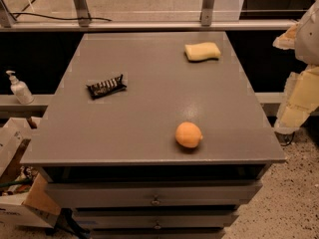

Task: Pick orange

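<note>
The orange (189, 135) is a small round fruit with a nub pointing right. It lies on the grey table top (149, 103), near the front edge and right of centre. My gripper (293, 114) is a pale cream shape at the right edge of the camera view. It hangs beside the table's right side, off the table and well to the right of the orange. It touches nothing on the table.
A pale yellow sponge (202, 51) lies at the back right of the table. A dark snack wrapper (105, 87) lies at the left. Drawers (154, 199) sit below the front edge. A soap bottle (18, 88) and cardboard boxes (15, 193) stand to the left.
</note>
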Motion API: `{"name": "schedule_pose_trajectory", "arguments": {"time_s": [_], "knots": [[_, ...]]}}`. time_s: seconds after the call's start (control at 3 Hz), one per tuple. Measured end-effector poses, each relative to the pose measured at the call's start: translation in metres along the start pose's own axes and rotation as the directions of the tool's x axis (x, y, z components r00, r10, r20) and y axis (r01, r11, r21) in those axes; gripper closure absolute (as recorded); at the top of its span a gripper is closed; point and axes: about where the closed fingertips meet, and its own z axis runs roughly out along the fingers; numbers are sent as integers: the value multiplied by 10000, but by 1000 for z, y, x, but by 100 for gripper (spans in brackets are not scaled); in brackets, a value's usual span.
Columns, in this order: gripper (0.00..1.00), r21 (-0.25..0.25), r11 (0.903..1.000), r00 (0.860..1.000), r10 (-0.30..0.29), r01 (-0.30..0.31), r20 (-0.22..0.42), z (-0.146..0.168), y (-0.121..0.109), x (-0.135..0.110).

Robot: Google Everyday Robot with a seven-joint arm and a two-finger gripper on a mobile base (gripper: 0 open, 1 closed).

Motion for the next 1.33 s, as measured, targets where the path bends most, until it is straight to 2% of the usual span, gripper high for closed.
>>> {"name": "schedule_pose_trajectory", "arguments": {"time_s": [0.33, 0.67, 1.0, 1.33], "knots": [[0, -70, 10000, 9999, -4, 5, 118, 3, 2, -2], [0, -669, 9977, 9939, -26, 100, 1099, 30, 19, -17], [0, -1474, 9886, 9708, 59, 305, 2400, 59, 46, -40], [0, -2060, 9773, 9455, 201, 500, 3249, 80, 64, -61]]}}
